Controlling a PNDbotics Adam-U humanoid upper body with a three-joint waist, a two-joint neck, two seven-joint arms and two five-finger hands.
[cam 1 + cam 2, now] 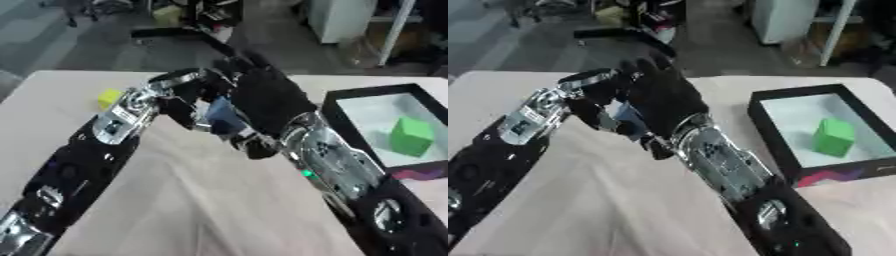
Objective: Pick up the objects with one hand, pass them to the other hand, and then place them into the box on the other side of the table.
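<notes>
My two hands meet above the middle of the table. A small blue object (224, 116) sits between them. My left hand (179, 97) comes in from the left, its fingers curled round the blue object. My right hand (267, 100) shows its black back and hides most of the object; its fingers stretch toward the far edge, palm against the object. A black-rimmed box (376, 92) with a white floor stands at the right and holds a green cube (411, 136). A yellow block (108, 96) lies on the table at the left.
The beige table (201, 210) runs toward me between my two forearms. A pink and purple patch (420, 174) shows at the box's near edge. Floor and furniture lie beyond the table's far edge.
</notes>
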